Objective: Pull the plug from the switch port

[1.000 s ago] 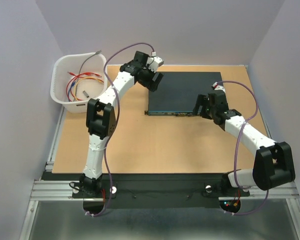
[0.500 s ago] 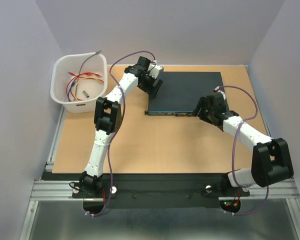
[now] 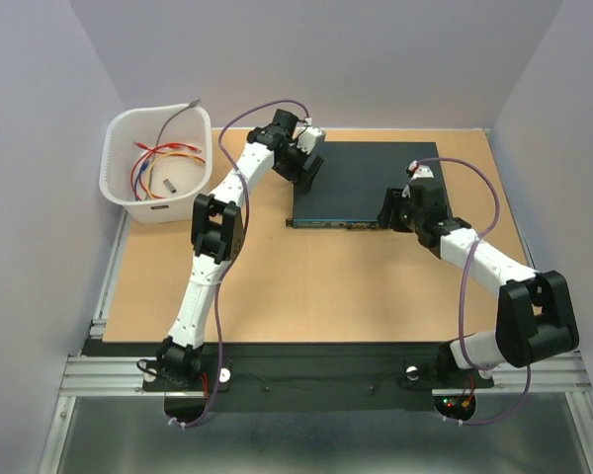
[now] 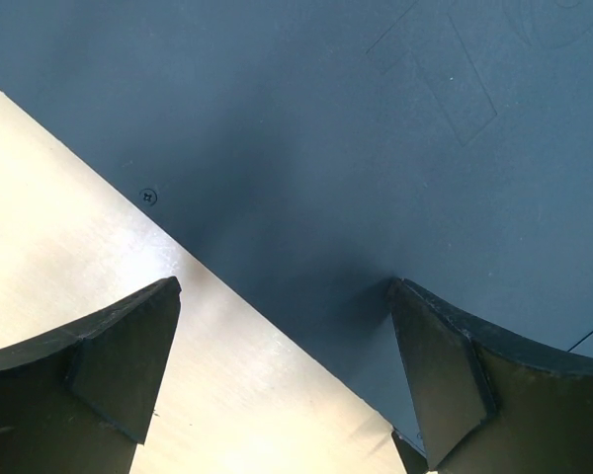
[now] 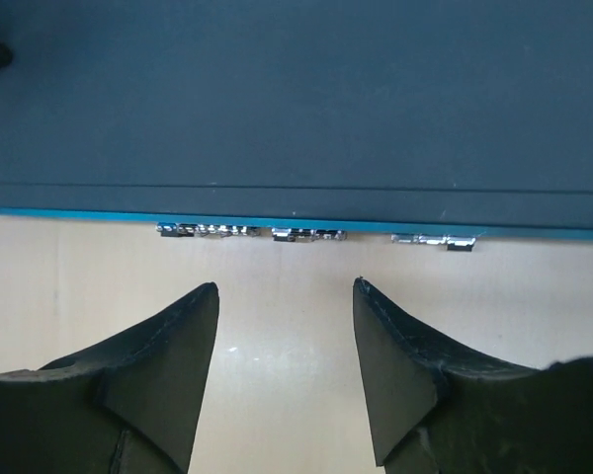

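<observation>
The switch (image 3: pixel 371 178) is a flat dark box lying on the table at centre right. Its thin teal face (image 5: pixel 79 210), with small metal sockets (image 5: pixel 306 234), points toward the arms. I cannot make out any plug or cable in the sockets. My left gripper (image 3: pixel 304 170) is open and straddles the switch's left edge (image 4: pixel 277 326), one finger (image 4: pixel 445 365) over the dark top (image 4: pixel 376 118) and the other (image 4: pixel 119 355) over the table. My right gripper (image 3: pixel 390 212) is open and empty, a little in front of the teal face, fingertips (image 5: pixel 385 346) apart from the sockets.
A white plastic basket (image 3: pixel 158 209) with red, orange and grey cables stands at the back left. Purple arm cables loop above both arms. The tan tabletop (image 3: pixel 306 286) lies between the switch and the arm bases.
The left arm has folded in and its gripper has settled at the switch's left edge. The right gripper has stayed in about the same place and partly closed.
</observation>
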`<action>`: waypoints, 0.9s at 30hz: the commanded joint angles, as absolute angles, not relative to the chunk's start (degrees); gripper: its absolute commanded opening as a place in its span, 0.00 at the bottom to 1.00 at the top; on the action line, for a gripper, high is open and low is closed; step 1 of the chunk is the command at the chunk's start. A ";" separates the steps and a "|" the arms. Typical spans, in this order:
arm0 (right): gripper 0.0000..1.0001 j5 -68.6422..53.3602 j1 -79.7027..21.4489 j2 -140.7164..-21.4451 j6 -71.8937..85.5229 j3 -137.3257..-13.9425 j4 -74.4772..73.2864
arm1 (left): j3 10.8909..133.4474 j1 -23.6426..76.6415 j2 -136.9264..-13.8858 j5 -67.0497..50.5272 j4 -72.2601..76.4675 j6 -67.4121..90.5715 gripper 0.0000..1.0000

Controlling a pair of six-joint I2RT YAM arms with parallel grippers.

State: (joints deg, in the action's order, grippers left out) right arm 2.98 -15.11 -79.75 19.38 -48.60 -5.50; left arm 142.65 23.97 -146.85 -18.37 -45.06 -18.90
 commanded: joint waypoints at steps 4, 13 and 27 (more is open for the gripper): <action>0.56 4.57 -15.38 -83.58 12.82 -51.42 -2.64 | 148.27 23.47 -149.50 -19.60 -48.95 -20.21 0.99; 0.47 2.63 -15.47 -86.31 23.10 -50.72 -0.80 | 150.20 23.55 -151.00 -21.27 -50.36 -19.95 0.99; 0.33 -3.43 -17.04 -92.54 34.72 -49.48 7.82 | 151.08 23.12 -151.79 -21.88 -50.36 -19.69 0.99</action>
